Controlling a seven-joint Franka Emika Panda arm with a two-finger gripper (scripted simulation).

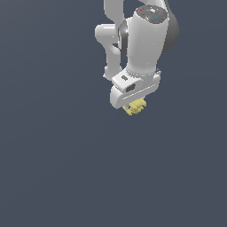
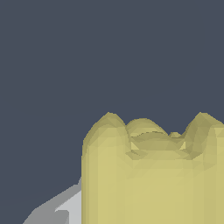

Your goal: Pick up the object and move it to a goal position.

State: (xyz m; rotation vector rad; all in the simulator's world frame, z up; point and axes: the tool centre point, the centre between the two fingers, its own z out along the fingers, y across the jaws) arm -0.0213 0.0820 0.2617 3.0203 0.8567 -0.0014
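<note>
Item, nearest the wrist camera: the object (image 2: 151,175), a pale yellow blocky lump with ridged, grooved sides and a scalloped far edge, filling the lower right of the wrist view. A sliver of grey-white hardware (image 2: 61,210) shows beside it, touching or very nearly so; whether this is a finger cannot be told. Item, in the exterior view: the same lump (image 1: 135,107) protrudes from the underside of the white gripper (image 1: 133,103), at about 6 o'clock from the wrist housing, only its lower part visible, the rest tucked between the jaws. The jaws appear to be pinching the lump, judged from its seating between them with nothing visibly supporting it below; the fingers themselves are mostly hidden. Item, farther: the Panda arm (image 1: 144,40), white with a dark grey joint band, descending from 12 o'clock, hand pointed downward, a posture suited to carrying a top-grasped load. Item, farthest: a flat dark slate-blue field, no goal marker discernible. Judgement: pickup seems done; transport to the goal remains.
</note>
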